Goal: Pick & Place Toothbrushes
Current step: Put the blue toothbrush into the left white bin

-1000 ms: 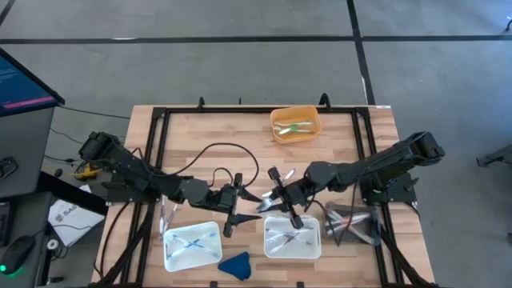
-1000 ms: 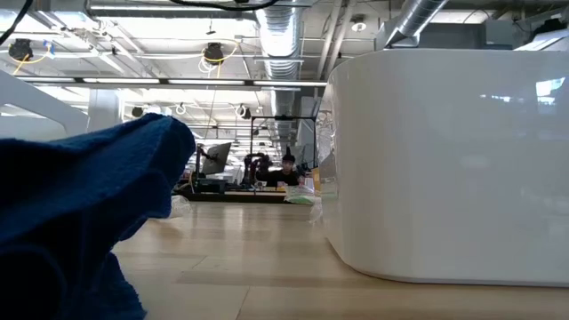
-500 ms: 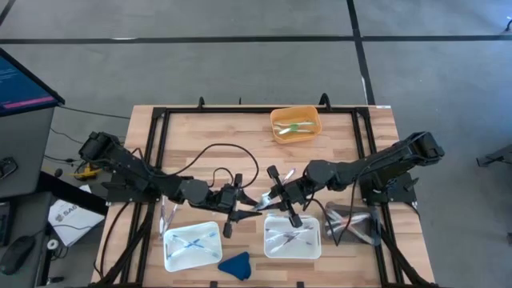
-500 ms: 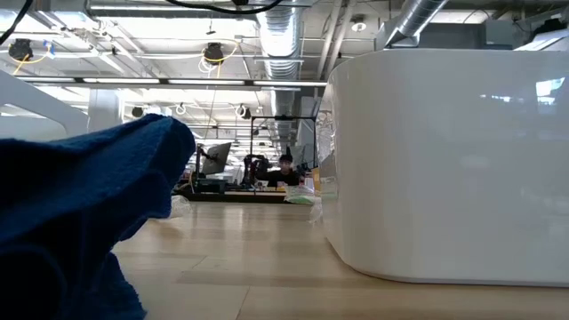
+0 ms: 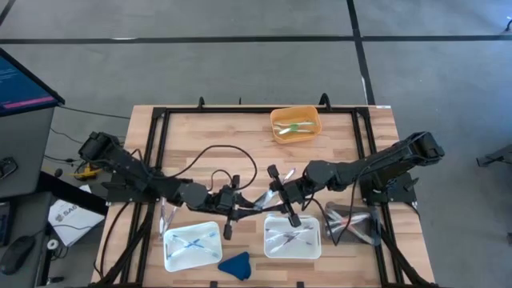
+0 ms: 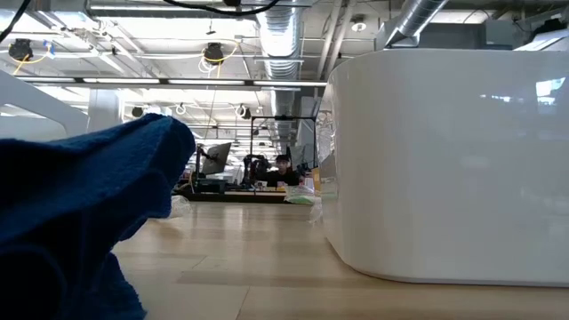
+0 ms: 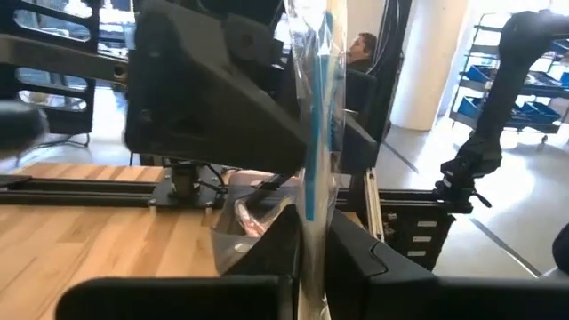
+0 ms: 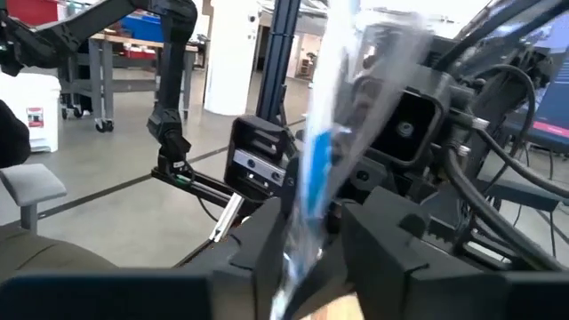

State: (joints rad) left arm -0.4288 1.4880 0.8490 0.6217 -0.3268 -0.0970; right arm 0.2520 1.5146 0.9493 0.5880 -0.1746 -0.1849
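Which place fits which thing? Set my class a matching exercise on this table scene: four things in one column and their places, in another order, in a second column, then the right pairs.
Things
1. orange bin
2. blue cloth
3. wrapped toothbrush
4. left white tray

Places
A. between the left gripper and the right gripper, in mid-table
B. at the table's far edge
C. at the near edge, between the two white trays
D. at the near edge, below the left arm

Pairs: 1-B, 2-C, 3-A, 4-D
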